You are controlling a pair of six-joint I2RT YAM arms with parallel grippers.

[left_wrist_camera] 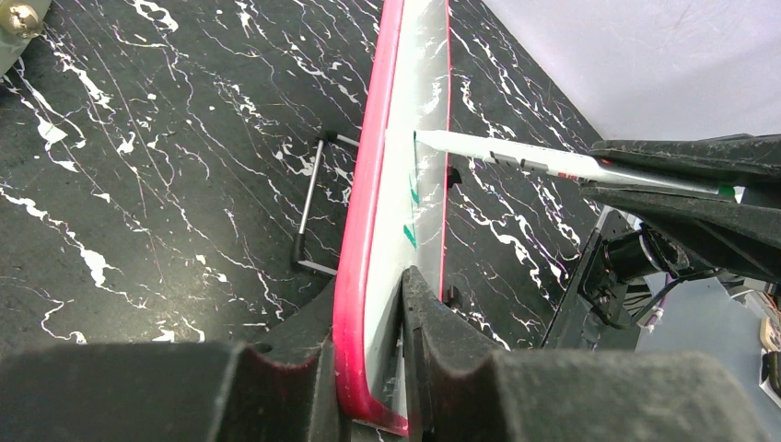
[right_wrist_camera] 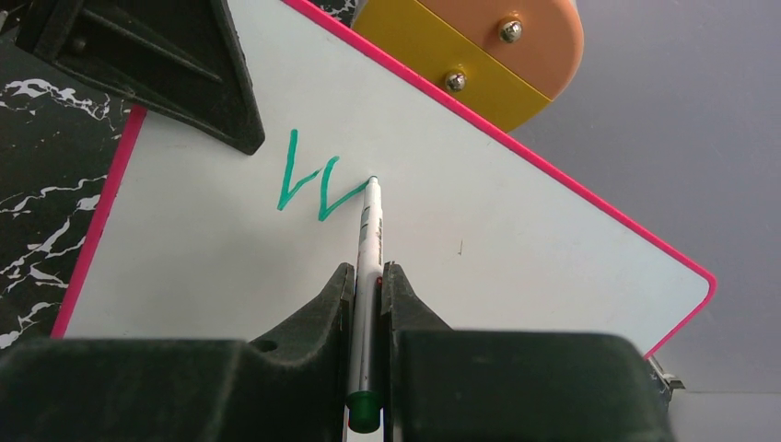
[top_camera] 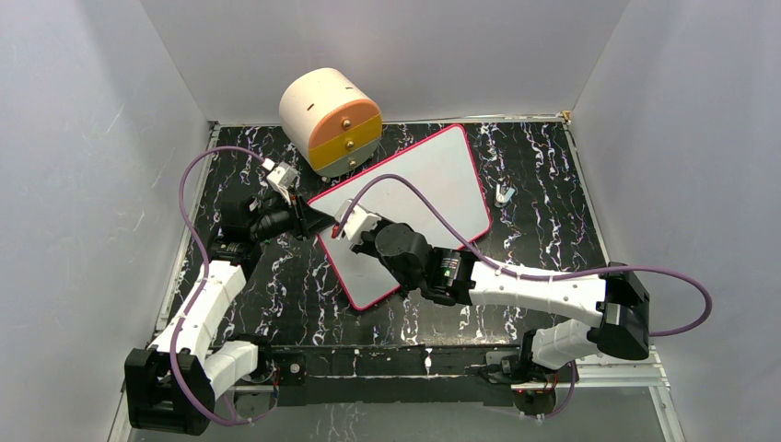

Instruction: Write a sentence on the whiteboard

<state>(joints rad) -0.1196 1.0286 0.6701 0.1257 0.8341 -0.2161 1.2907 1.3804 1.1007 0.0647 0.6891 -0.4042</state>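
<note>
Left hand (left_wrist_camera: 368, 278) pinches the whiteboard (left_wrist_camera: 391, 198) by its pink rim at the frame's bottom; right hand (right_wrist_camera: 368, 267) is clamped on a marker (right_wrist_camera: 371, 230), its tip touching the green W (right_wrist_camera: 286, 170), centre-frame.

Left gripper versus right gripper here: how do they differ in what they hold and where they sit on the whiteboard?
The left gripper clamps the whiteboard by its pink rim; the right gripper pinches a marker. The left gripper sits at the board's edge, while the right gripper is over its face, marker tip at the end of a green W. Both are shut, with black fingers.
</note>
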